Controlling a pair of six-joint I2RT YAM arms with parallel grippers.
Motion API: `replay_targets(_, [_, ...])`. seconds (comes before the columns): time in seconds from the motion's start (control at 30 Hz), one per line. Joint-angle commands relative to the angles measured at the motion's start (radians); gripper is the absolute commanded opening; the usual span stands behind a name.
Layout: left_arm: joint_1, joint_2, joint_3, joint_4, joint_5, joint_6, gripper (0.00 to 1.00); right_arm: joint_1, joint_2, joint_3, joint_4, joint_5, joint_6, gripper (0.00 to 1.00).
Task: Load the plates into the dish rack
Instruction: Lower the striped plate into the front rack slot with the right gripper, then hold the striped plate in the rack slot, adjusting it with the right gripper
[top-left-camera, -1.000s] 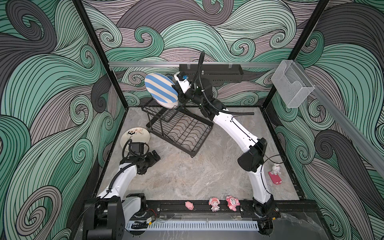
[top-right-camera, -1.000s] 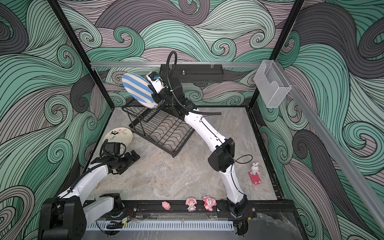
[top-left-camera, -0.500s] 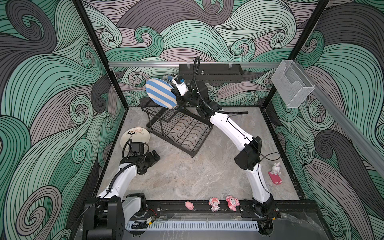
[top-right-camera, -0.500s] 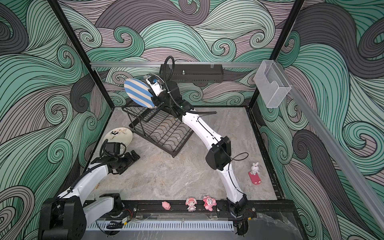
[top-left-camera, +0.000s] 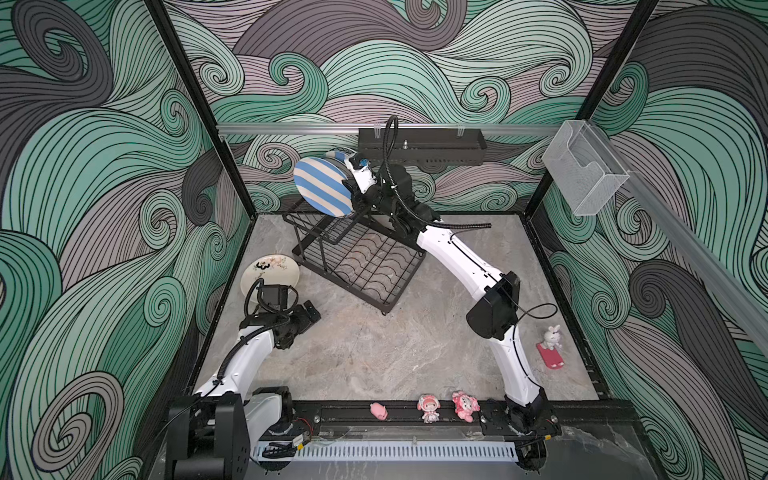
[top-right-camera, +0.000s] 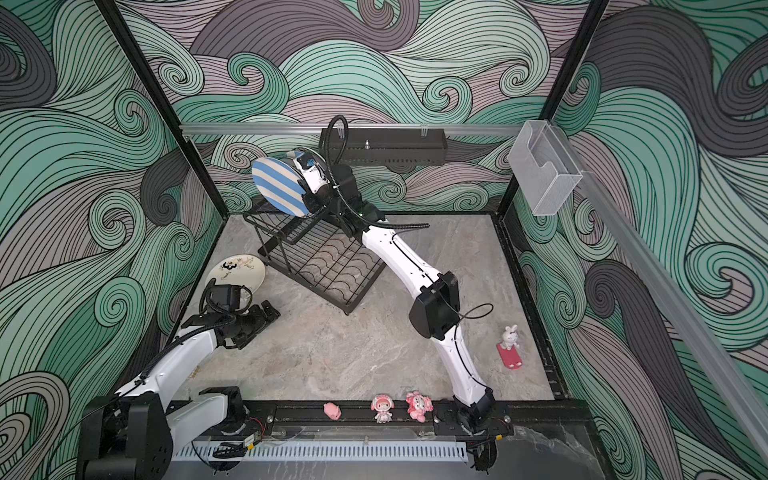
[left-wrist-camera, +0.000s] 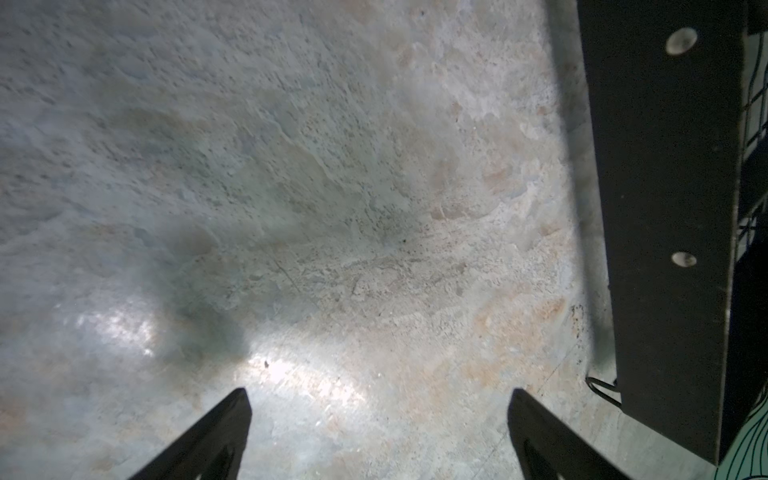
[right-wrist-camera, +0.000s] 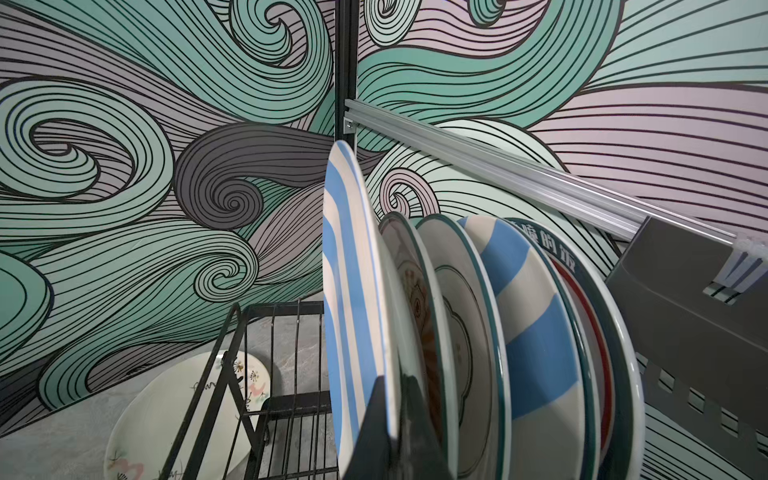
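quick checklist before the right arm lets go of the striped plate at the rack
1. Grip: right gripper is shut on the rim of the striped plate: ok.
2. Orientation: the plate stands on edge, roughly parallel to the racked plates: ok.
3. Seating: its bottom edge in the dish rack is hidden: cannot tell.
4. Gap to the nearest racked plate: very close, and contact is unclear: cannot tell.
5. Left gripper is open over the bare table, away from the rack: ok.
6. All plates loaded: the floral plate lies on the table: not ok.
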Motion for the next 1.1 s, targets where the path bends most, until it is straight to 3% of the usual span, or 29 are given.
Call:
replay_targets(0.0, [0.003,-0.005,0.016,-0.008,-0.005,0.011,0.99,0.0,0.008,0.022,0.016,0.006,0.037,0.0])
replay_targets(0.73, [0.003,-0.03,0.01,-0.001,0.004,0.011,0.99,0.039,-0.109,-0.092,-0.049,0.098,0.077,0.0])
replay_targets(1.07, [0.003,-0.04,0.0,0.002,0.007,0.009,0.99,0.055,-0.084,0.0,-0.098,0.139,0.008,0.0])
